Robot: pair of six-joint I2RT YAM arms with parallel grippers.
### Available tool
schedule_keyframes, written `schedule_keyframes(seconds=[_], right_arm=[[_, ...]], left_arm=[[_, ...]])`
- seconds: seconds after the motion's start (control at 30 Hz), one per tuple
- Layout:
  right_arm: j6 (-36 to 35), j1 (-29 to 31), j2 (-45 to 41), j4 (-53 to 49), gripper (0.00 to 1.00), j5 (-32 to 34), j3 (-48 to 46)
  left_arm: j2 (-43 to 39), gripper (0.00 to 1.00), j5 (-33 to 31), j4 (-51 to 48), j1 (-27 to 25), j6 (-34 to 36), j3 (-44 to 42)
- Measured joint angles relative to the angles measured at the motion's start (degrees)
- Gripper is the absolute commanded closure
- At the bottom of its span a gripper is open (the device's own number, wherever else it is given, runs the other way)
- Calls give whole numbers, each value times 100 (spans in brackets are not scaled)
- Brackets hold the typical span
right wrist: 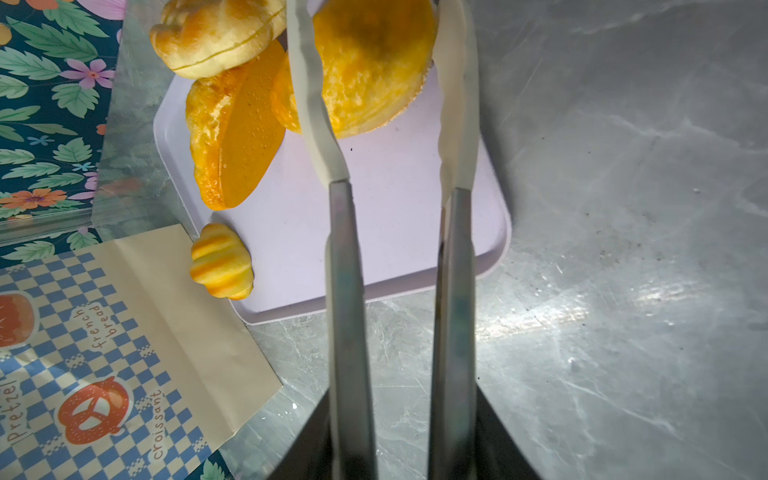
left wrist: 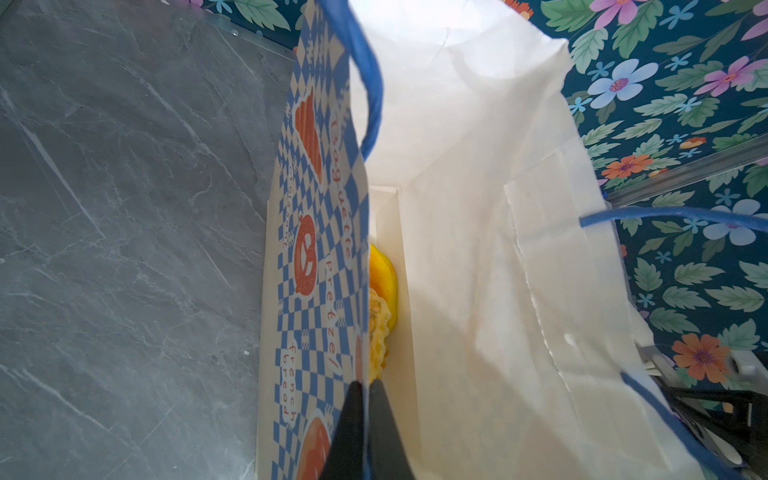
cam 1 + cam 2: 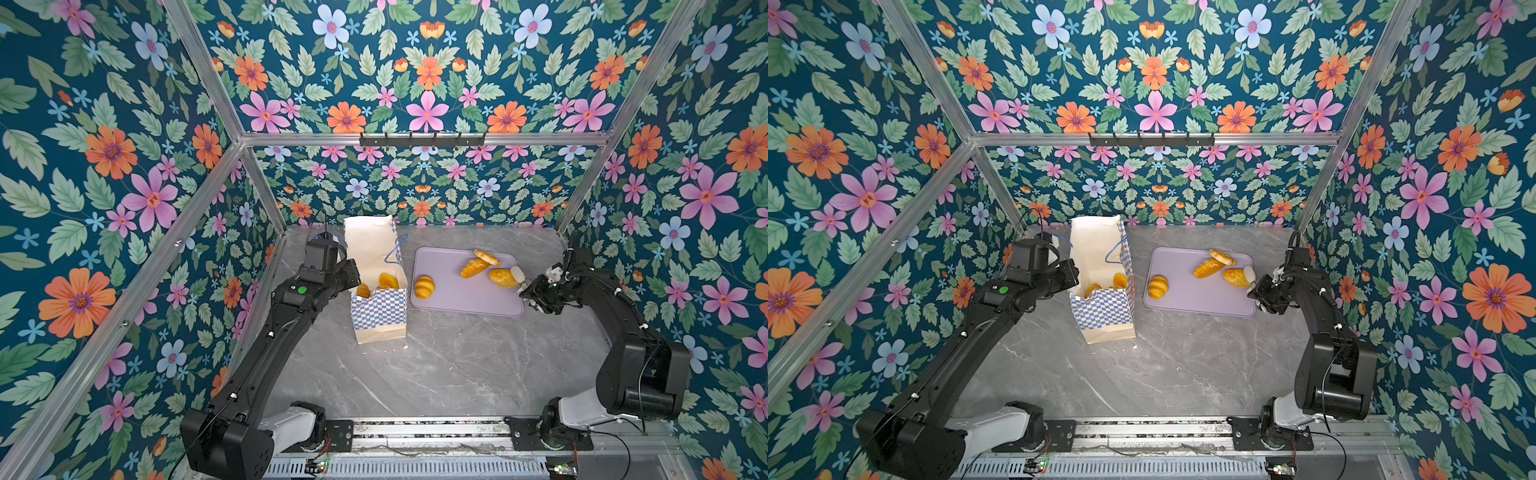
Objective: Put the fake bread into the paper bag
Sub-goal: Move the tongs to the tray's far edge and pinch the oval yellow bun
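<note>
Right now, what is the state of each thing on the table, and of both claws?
Paper bag: upright, open, bread inside.
Left claw: shut on the bag's wall.
Round bun: on the lilac tray.
Tongs: tips either side of the bun.
Right claw: shut on the tongs.
Croissant: lying on the tray.
Long loaf: tipped on its side.
Ring bread: lying by the loaf's end.

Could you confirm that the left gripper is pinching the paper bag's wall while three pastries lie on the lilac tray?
Only the count is wrong. Not three but four lie on the lilac tray, as both top views show: a ridged roll, a long loaf, a ring and an oval bun. The left gripper does pinch the paper bag by its wall.
</note>
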Motion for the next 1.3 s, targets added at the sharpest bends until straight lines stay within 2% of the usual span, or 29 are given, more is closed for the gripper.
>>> schedule_keyframes(seconds=[0.13,0.63,1.3], right_arm=[[2,26,87,96,62,-70,0],[37,70,127,212,82,-107,-70],[33,74,-903,-184,87,-107,11]], left_arm=[[0,95,0,2,0,0,-2],[17,95,-4,-17,0,13,26],[74,95,-4,-70,0,15,101]])
